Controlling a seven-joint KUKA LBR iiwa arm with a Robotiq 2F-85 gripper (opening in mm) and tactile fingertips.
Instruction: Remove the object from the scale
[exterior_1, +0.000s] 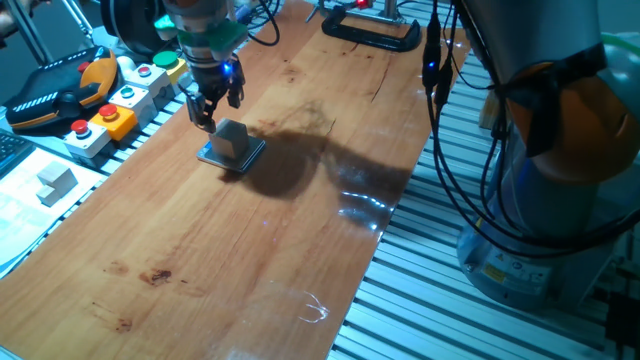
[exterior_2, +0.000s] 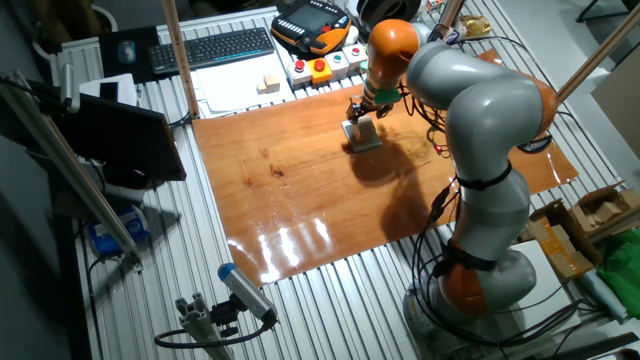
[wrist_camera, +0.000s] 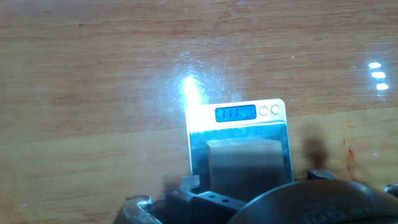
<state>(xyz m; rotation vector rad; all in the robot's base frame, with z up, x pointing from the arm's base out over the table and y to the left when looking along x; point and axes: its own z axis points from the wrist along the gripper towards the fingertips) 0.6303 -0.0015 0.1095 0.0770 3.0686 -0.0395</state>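
Cube (exterior_1: 232, 139) on scale (exterior_1: 246, 155) — hand (exterior_1: 207, 112) just beside

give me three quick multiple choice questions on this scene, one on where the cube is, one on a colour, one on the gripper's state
1. Where does the cube sit?
A. on the scale
B. on the white paper
C. on the bare wood

2. What colour is the scale's lit display?
A. red
B. blue
C. green

3. What is the gripper doing?
A. carrying the cube high above the table
B. hanging close beside the cube, which rests on the scale
C. parked far off, over the keyboard

Answers: 1 A, the cube stands on the pad's dark top in the hand view. 2 B, the small screen glows blue. 3 B, the fingers hang at the cube's side, cube not lifted.
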